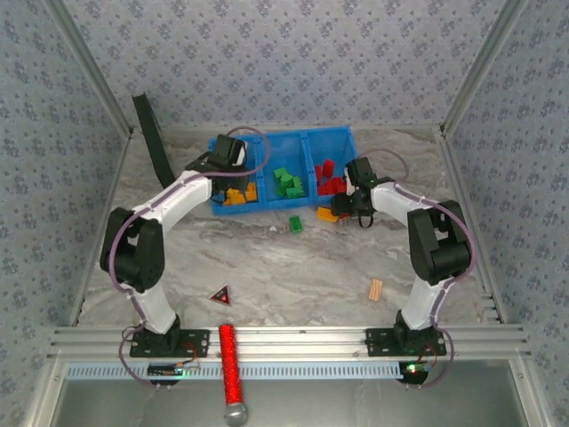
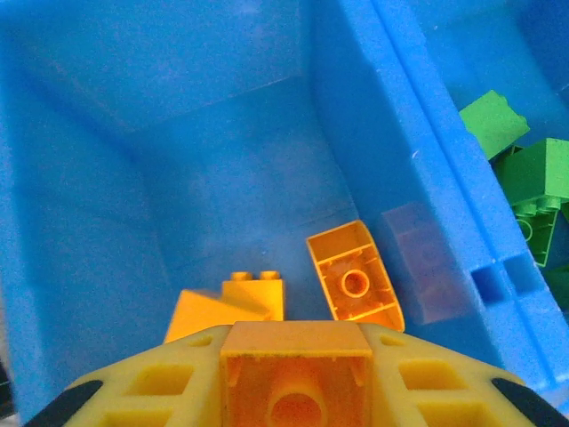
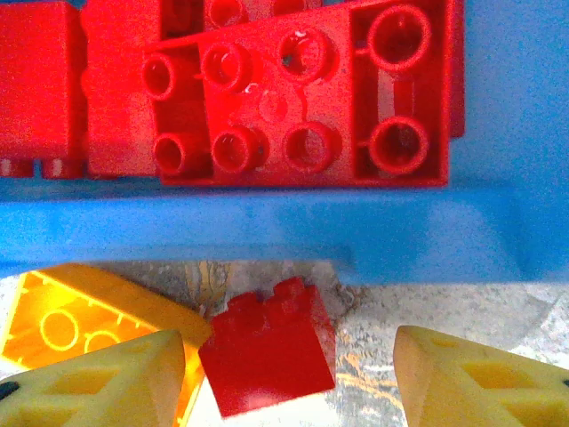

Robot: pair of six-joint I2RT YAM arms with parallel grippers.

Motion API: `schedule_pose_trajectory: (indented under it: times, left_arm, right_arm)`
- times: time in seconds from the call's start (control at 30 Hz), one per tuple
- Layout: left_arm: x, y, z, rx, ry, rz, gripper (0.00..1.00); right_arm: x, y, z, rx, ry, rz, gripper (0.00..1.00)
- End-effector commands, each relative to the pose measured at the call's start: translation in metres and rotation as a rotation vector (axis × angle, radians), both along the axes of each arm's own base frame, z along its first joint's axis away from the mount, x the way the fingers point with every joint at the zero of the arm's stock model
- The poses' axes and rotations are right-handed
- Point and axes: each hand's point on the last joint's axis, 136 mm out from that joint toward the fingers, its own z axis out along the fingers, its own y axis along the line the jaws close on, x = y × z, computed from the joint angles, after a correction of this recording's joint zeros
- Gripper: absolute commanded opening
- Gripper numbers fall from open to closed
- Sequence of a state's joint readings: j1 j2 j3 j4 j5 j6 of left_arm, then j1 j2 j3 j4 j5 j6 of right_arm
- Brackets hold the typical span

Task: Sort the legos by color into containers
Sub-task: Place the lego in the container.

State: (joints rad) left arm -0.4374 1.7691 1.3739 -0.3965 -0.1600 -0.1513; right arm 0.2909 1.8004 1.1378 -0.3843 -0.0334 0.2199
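Legos lie sorted in the blue bin — orange in the left compartment, green in the middle, red on the right. At the left, the left gripper hangs over the left compartment, its yellow fingers clamped on an orange brick whose hollow underside faces the wrist camera. Below it three more orange bricks rest on the compartment floor, one tipped to show its hollow underside, another with its studs up. Past the divider, green bricks sit in the middle compartment.

On the table in front of the bin lie a loose green brick and, further right, a loose orange one. The right gripper is low at the bin's front wall by the right compartment, jaws apart, with a red brick on the table between them — whether either finger touches it cannot be told. The loose orange piece lies just beside one finger. Beyond the wall, red bricks lie in the right compartment.
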Motion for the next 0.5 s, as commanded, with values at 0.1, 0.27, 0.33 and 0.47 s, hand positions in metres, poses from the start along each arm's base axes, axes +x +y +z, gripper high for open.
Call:
schedule_pose_trajectory:
  times: [0.1, 0.27, 0.33, 0.47]
  left_arm:
    - [0.013, -0.013, 0.001, -0.055, 0.014, -0.012, 0.37]
    - [0.013, -0.013, -0.009, -0.043, 0.035, -0.013, 0.40]
    - [0.013, -0.012, -0.014, -0.032, 0.049, -0.011, 0.44]
    - [0.012, -0.009, -0.023, -0.011, 0.076, -0.003, 0.55]
  right_arm:
    - [0.009, 0.001, -0.004, -0.042, 0.001, 0.010, 0.65]
    - [0.018, 0.005, 0.000, -0.031, -0.014, 0.008, 0.60]
    - [0.019, 0.004, -0.001, -0.031, -0.011, 0.004, 0.57]
    - [0.019, 0.008, -0.001, -0.019, -0.010, 0.008, 0.53]
